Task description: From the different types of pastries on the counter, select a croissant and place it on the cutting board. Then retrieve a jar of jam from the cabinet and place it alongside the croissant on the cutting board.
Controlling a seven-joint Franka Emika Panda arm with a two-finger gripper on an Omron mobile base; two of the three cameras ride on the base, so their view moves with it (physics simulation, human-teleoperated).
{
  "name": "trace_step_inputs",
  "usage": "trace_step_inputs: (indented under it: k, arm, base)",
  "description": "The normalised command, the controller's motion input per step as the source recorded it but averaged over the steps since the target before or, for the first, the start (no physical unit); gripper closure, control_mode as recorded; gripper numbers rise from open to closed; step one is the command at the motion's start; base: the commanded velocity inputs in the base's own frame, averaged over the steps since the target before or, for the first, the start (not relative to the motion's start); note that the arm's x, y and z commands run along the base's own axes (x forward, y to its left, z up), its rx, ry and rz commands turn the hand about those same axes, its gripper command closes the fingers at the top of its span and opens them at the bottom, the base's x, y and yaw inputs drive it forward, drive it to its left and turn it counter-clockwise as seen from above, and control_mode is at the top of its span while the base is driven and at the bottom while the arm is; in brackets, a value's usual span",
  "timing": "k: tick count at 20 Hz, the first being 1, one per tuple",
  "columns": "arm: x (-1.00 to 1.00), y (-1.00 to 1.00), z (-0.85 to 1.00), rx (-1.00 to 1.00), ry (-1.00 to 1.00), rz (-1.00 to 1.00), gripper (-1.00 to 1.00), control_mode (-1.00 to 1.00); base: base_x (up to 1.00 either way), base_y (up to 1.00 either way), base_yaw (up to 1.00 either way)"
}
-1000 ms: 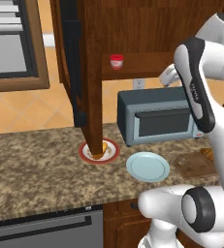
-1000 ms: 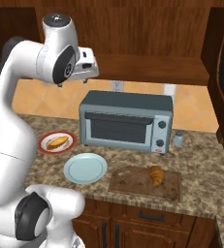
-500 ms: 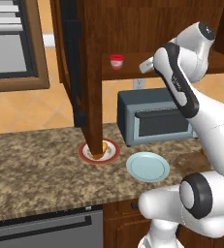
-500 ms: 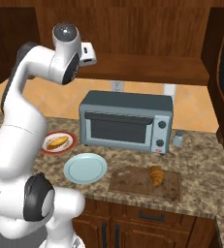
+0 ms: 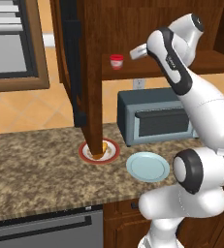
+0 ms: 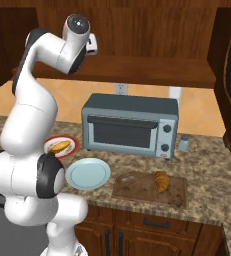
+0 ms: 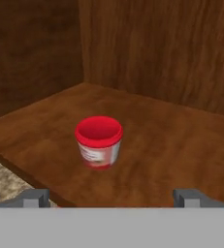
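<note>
The jar of jam (image 7: 99,141), red-lidded with a whitish band, stands upright on the dark wooden shelf of the cabinet (image 7: 171,140). My gripper (image 7: 112,198) is open just in front of it, its fingertips (image 7: 33,197) wide apart with nothing between them. From the left base, the jar of jam (image 5: 116,61) sits on the shelf a little left of my gripper (image 5: 135,52). The croissant (image 6: 161,181) lies on the cutting board (image 6: 137,189) on the counter (image 6: 207,175). The yellow-orange wedge pastry (image 6: 60,146) rests on a red-rimmed plate.
The tall open cabinet door (image 5: 89,72) hangs left of the jar, reaching down over the red-rimmed plate (image 5: 100,149). A grey toaster oven (image 6: 131,125) stands below the shelf. A pale blue plate (image 6: 88,173) lies left of the board, and a small shaker (image 6: 184,143) stands beside the oven.
The arm has swung up and to the left, bringing the hand from above the oven up to the cabinet shelf, close to the jar. The things on the counter have not moved.
</note>
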Motion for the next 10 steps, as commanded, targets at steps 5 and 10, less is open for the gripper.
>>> trace_step_inputs:
  k: [5, 10]
  arm:
    - [0.34, 0.37, -0.16, 0.0, -0.26, 0.09, -1.0, -1.0]
    - [0.45, 0.13, 0.13, 0.02, -0.04, 0.09, -1.0, -1.0]
  base:
    - [0.0, 0.0, 0.0]
    - [0.0, 0.0, 0.0]
